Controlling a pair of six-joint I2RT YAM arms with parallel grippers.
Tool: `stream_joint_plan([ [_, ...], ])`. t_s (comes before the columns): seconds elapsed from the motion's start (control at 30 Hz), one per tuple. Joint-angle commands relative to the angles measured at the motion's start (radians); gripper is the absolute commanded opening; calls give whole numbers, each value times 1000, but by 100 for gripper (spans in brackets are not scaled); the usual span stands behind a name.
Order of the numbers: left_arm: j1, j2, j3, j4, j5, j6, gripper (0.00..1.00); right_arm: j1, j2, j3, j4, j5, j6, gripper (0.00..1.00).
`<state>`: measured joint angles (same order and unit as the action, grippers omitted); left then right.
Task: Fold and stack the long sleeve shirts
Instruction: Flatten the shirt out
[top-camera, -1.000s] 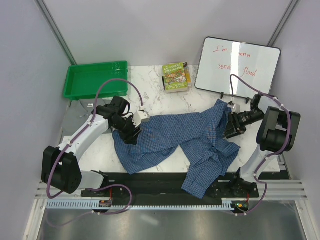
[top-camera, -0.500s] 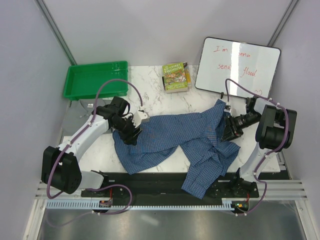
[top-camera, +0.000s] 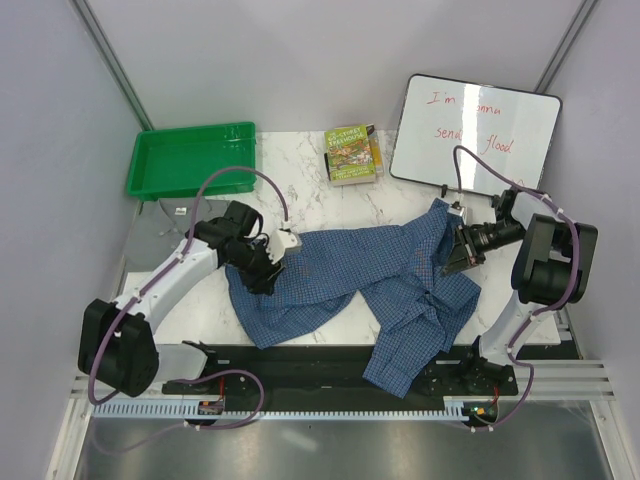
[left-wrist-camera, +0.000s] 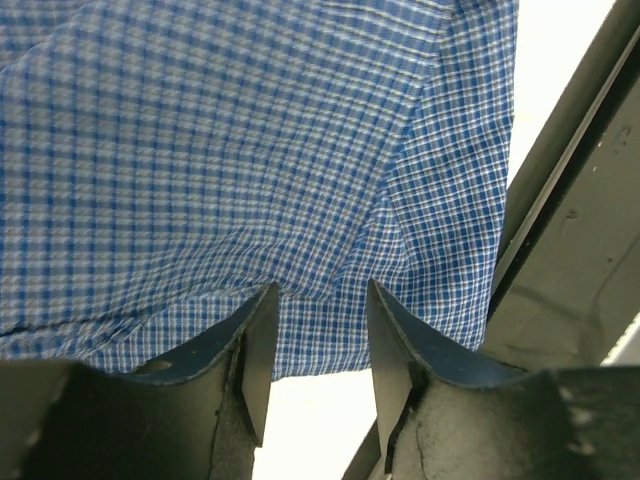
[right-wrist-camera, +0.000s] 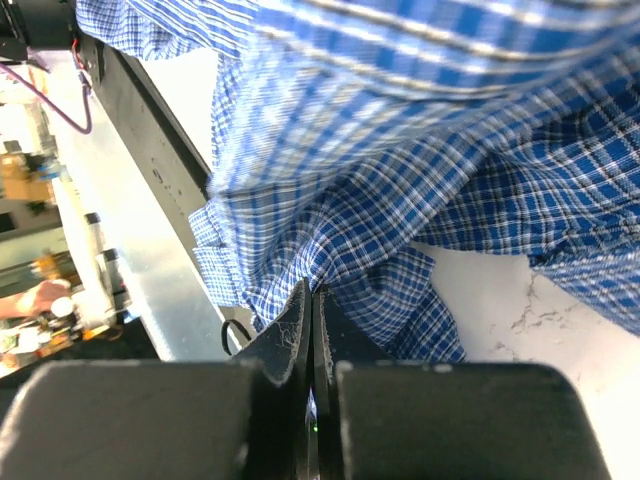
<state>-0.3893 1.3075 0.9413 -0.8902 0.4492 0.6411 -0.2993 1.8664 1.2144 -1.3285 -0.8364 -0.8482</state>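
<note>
Looking from above, you see the blue checked cloth shirt (top-camera: 350, 262) lying crumpled on the white marble table (top-camera: 300, 195). Its long axis runs from 9 o'clock to 3 o'clock. One part trails toward 6 o'clock and lies over the dark rail (top-camera: 300, 362) at the near edge. You cannot tell which end is the collar.

Your left gripper (top-camera: 264, 272) sits at the 9 o'clock end of the shirt. Its fingers (left-wrist-camera: 255, 350) stand a moderate way apart, and they are empty, held above the cloth.

Your right gripper (top-camera: 450, 258) is at the 3 o'clock end. Its fingers (right-wrist-camera: 292, 325) are pressed fully together on a small fold of the cloth, which puckers toward the tips.

At 1 o'clock leans a white rectangular whiteboard (top-camera: 470, 105) with red handwriting. You can read "I'm", "send" and "flood"; the rest is not legible. At 12 o'clock lies a green-covered book (top-camera: 350, 153), its title too small to read. At 10 o'clock stands a green plastic tray (top-camera: 185, 165).
</note>
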Motion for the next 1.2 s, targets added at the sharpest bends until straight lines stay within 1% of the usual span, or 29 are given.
stream_joint_plan([
  [0.0, -74, -86, -74, 69, -70, 11, 46, -6, -96, 46, -130, -67, -31, 0],
  [0.07, -134, -115, -119, 103, -104, 22, 45, -6, -102, 51, -130, -70, -26, 0],
  [0.1, -157, -122, -134, 121, -156, 20, 45, -6, -104, 53, -130, -69, -22, 0],
  [0.13, -195, -128, -150, 155, -177, 16, 45, -6, -102, 54, -132, -67, -19, 0],
  [0.23, -226, -123, -180, 201, -242, 14, 46, -6, -105, 65, -130, -70, -6, 0],
  [0.33, -227, -85, -196, 221, -267, 43, 46, -6, -104, 83, -130, -73, 3, 0],
  [0.5, -232, -57, -236, 247, -270, 101, 50, -6, -104, 96, -130, -70, 11, 0],
  [0.63, -237, -50, -256, 244, -250, 115, 52, -8, -108, 103, -132, -69, 21, 0],
  [0.8, -241, -19, -268, 278, -267, 118, 52, -8, -116, 111, -130, -73, 29, 0],
  [0.9, -241, -1, -271, 298, -270, 115, 47, -8, -124, 114, -130, -78, 32, 0],
  [1.03, -241, 19, -266, 309, -276, 123, 32, -8, -127, 126, -129, -99, 47, 0],
  [1.07, -241, 16, -266, 309, -277, 124, 23, -9, -128, 126, -129, -105, 49, 0],
  [1.1, -241, 3, -265, 309, -279, 127, 17, -9, -134, 128, -129, -112, 51, 0],
  [1.13, -241, -5, -259, 307, -282, 127, 6, -11, -138, 128, -129, -124, 55, 0],
  [1.17, -240, -17, -254, 301, -293, 126, 2, -9, -144, 131, -127, -127, 58, 0],
])
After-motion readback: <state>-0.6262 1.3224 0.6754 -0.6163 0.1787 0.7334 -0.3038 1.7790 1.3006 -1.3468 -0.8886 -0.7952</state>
